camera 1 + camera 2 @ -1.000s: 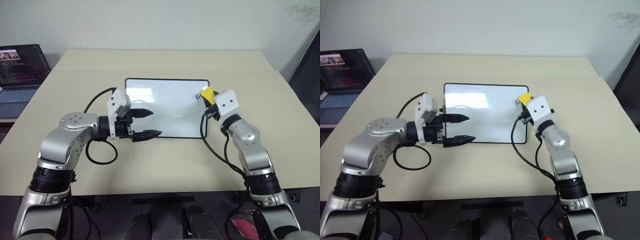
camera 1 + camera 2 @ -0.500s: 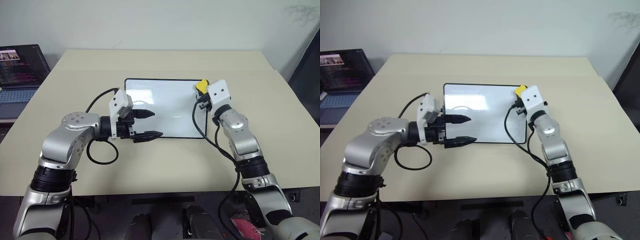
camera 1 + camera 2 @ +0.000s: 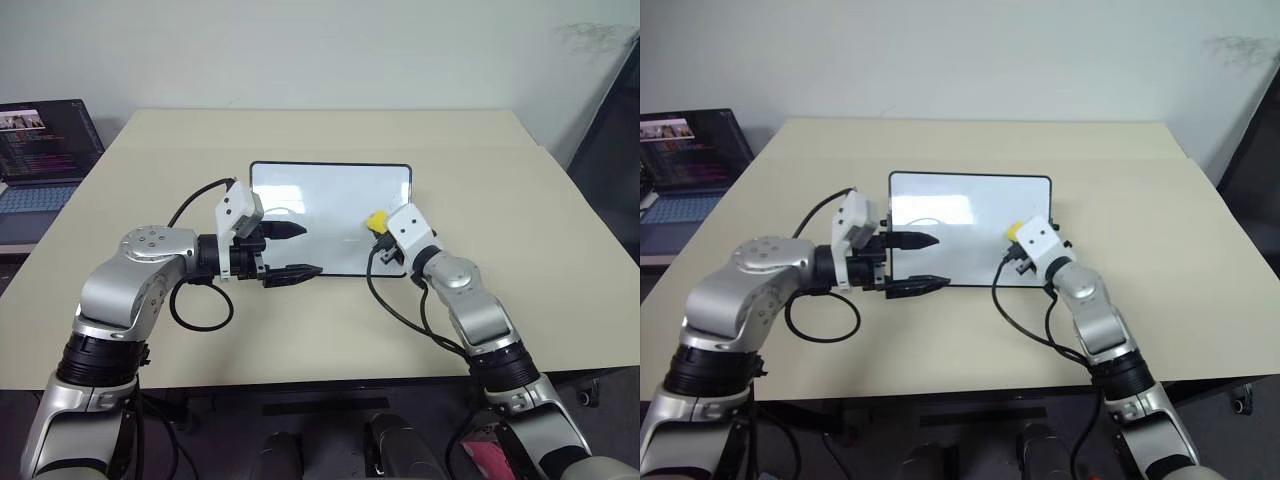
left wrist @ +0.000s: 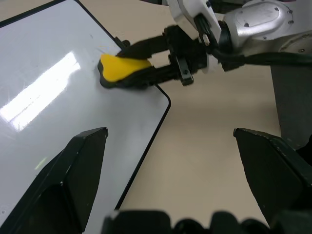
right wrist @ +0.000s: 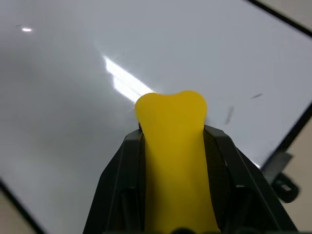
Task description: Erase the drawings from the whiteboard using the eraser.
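Beige desk (image 3: 300, 330), whiteboard (image 3: 320, 200) lying flat at its middle, eraser (image 3: 377, 220) pressed to its near right part.

Right gripper (image 4: 146, 61) has its fingers clamped on the yellow eraser, angled shallowly down so the dark underside meets the glossy surface, likely to wipe the faint drawings (image 5: 229, 114) just beside it. Left gripper (image 3: 290, 250) hovers at the board's left edge, fingers apart, pointing across toward the other arm, touching nothing I can make out.

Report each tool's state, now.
Left tool: open, empty.
Right tool: shut on the eraser, over the whiteboard.
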